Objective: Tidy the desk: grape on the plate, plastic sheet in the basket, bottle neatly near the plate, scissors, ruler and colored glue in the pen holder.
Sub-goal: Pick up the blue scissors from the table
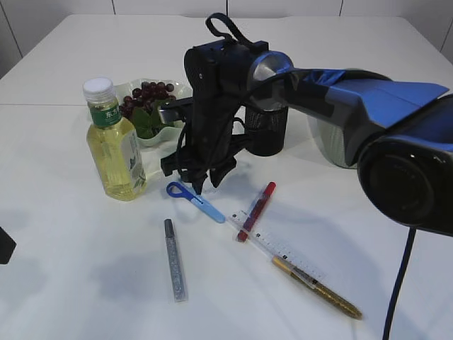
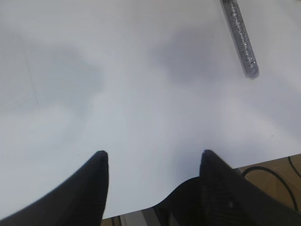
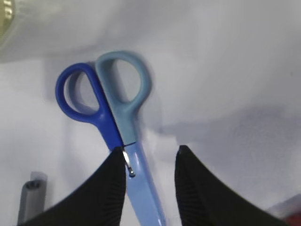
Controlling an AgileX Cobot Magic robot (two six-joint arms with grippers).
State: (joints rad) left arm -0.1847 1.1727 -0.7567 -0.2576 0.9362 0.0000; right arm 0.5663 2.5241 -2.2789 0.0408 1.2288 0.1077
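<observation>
Two arms belong to this rig, and only a bit of the left one shows at the left edge of the exterior view, the right one reaching across the middle of the white table (image 1: 64, 269) with its gripper (image 1: 204, 183) pointing down at the scissors (image 1: 196, 200). From the right wrist view the scissors (image 3: 120, 127) lie closed on the table, both blue handle loops toward twelve o'clock and the sheathed blade running toward six o'clock between the two dark fingers (image 3: 110, 188); the jaws stand narrowly apart, one on each side of the blade near the pivot, and whether they press it I cannot tell. At nine o'clock from the scissors stands the bottle (image 1: 115, 145) of yellow drink, upright with its white cap on. Behind it, toward twelve o'clock, the grapes (image 1: 145, 99) sit on the pale plate (image 1: 168, 132). A black mesh pen holder (image 1: 267, 131) stands behind the arm. Toward four o'clock from the scissors lie the clear ruler (image 1: 279, 249), a red glue pen (image 1: 256, 211) crossing it, and a gold glue pen (image 1: 318, 287) at its far end. A silver glitter glue pen (image 1: 174, 269) lies at six o'clock. The left gripper (image 2: 153, 157) hangs over bare table with its jaws wide apart and holds nothing, the silver pen (image 2: 241, 37) near one o'clock.
</observation>
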